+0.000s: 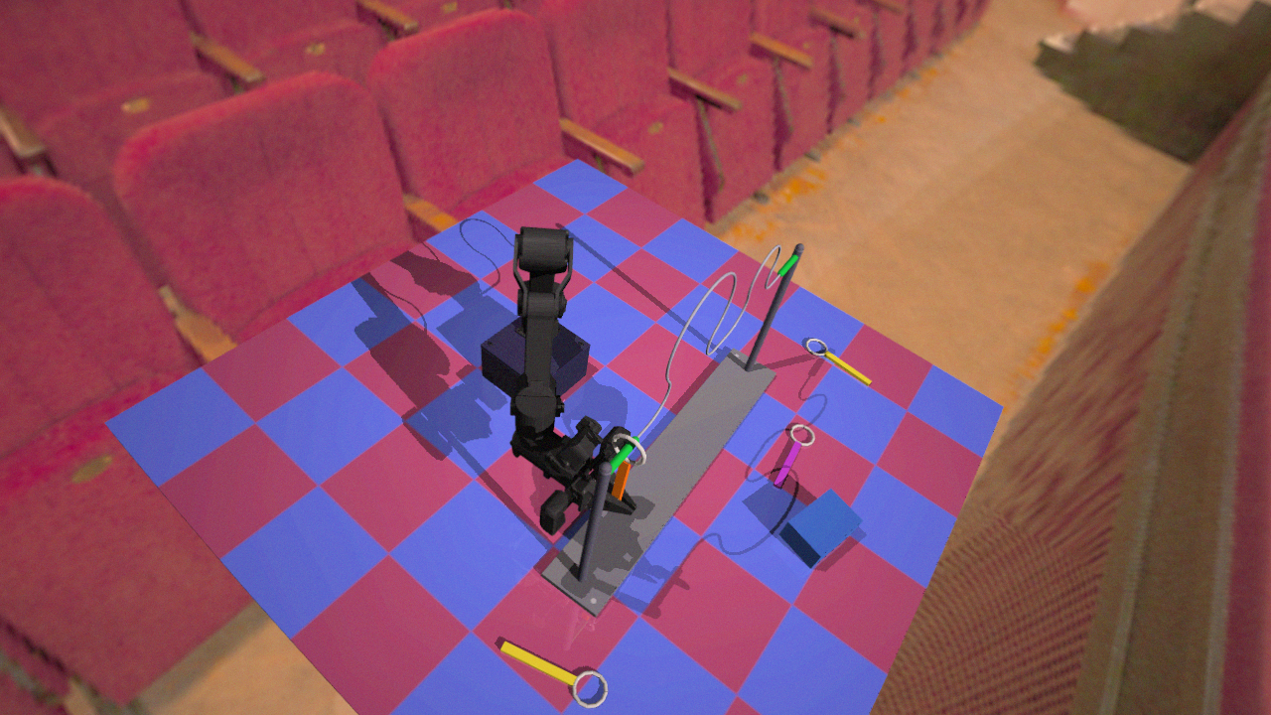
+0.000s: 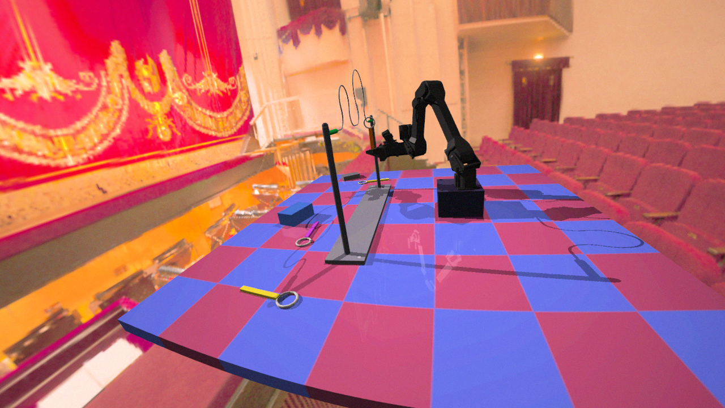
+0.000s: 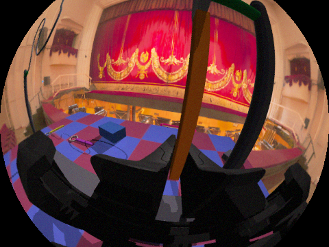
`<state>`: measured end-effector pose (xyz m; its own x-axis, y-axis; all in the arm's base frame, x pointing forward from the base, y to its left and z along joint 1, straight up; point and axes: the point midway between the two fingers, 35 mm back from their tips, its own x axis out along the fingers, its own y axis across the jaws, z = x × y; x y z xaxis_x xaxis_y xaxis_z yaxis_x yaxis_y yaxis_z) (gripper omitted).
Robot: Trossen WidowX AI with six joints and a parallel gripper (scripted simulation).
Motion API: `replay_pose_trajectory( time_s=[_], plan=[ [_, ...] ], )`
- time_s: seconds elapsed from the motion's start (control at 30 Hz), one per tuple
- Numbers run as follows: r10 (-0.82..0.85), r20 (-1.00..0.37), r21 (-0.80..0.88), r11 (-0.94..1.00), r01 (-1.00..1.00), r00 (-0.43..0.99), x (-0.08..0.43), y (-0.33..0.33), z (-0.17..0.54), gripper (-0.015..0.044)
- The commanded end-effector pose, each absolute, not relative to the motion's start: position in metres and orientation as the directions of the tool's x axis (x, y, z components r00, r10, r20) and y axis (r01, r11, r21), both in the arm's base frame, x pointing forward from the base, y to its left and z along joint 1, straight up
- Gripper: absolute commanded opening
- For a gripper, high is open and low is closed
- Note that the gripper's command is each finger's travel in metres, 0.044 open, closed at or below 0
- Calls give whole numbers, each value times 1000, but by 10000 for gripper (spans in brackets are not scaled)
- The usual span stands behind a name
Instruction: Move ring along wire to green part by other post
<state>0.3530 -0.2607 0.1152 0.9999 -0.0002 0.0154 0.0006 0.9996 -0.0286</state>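
Note:
The ring [image 1: 643,452] [image 2: 365,123] hangs around the green part [image 1: 619,457] [image 3: 240,7] beside the near post [image 1: 593,524] [image 2: 376,167] [image 3: 260,96]. Its orange handle [image 1: 621,480] [image 2: 371,136] [image 3: 196,79] points down, slightly tilted in the wrist view. My gripper [image 1: 627,504] [image 2: 372,151] [image 3: 177,138] is shut on the handle's lower end, beside the post. The grey wire [image 1: 730,272] [image 2: 342,85] rises in two tall loops to the other green part [image 1: 787,265] [image 2: 333,131] at the far post [image 1: 771,311] [image 2: 335,187]. The ring lies outside the wrist view.
The posts stand on a grey base plate [image 1: 684,444] [image 2: 362,223]. Beyond it lie a blue box [image 1: 821,528] [image 2: 295,213] [image 3: 112,131] and a purple-handled ring [image 1: 786,464] [image 2: 311,230] [image 3: 82,140]. Yellow-handled rings [image 1: 537,662] [image 2: 260,292] lie near each end.

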Motion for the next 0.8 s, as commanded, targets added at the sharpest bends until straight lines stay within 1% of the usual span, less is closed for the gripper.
replay_pose_trajectory(
  time_s=[0.0,0.77],
  plan=[
    [-7,18,-25,1000,8,1000,353,-261,121,-150],
    [-7,18,-24,1000,8,1000,353,-254,121,-150]
  ],
)
